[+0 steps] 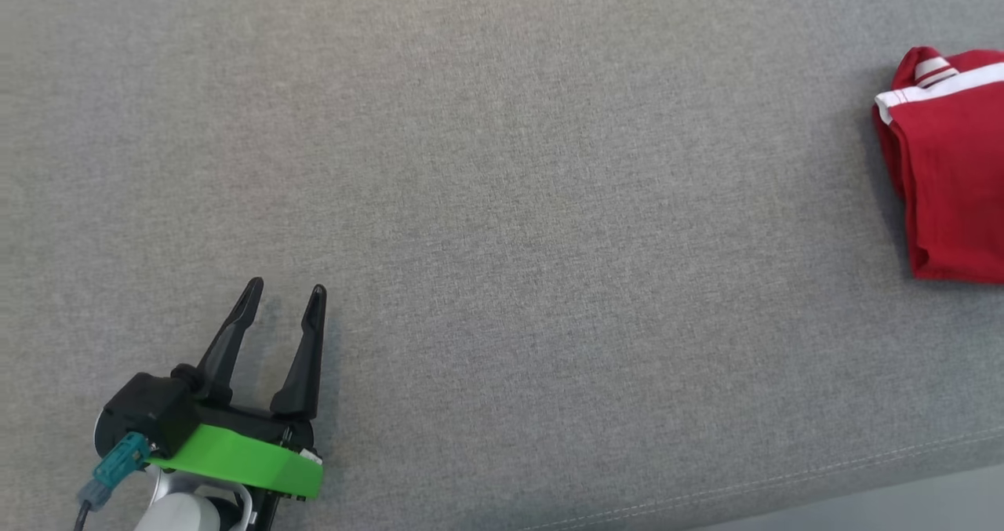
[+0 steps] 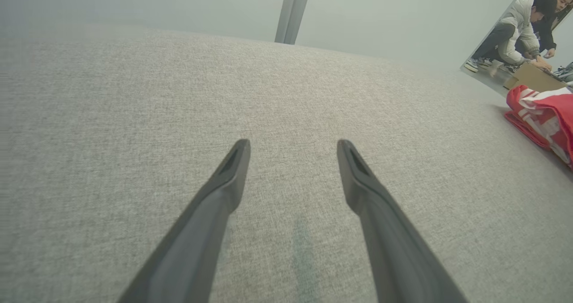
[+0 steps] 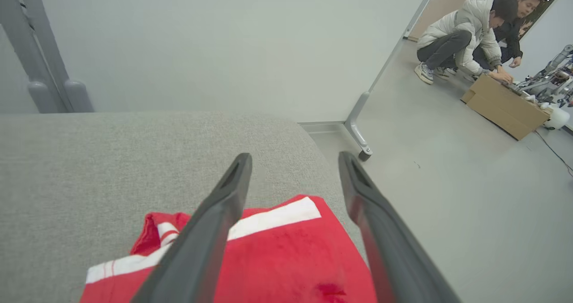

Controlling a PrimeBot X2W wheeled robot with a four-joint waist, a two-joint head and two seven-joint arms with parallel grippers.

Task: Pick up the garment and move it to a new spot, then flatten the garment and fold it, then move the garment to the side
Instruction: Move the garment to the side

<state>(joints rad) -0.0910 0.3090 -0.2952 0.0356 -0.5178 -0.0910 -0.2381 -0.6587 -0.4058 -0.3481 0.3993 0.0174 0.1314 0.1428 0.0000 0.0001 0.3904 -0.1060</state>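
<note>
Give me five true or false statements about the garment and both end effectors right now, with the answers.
1. The red garment lies folded near the head view's right edge. True.
2. The left end effector grips the garment. False: it is open over the bare grey fabric surface, well apart from it.
3. The right end effector has its fingers apart, the garment below them. True.
4. The garment is plain red. False: it has white stripes.
5. The room behind is deserted. False: two people crouch by a cardboard box.
</note>
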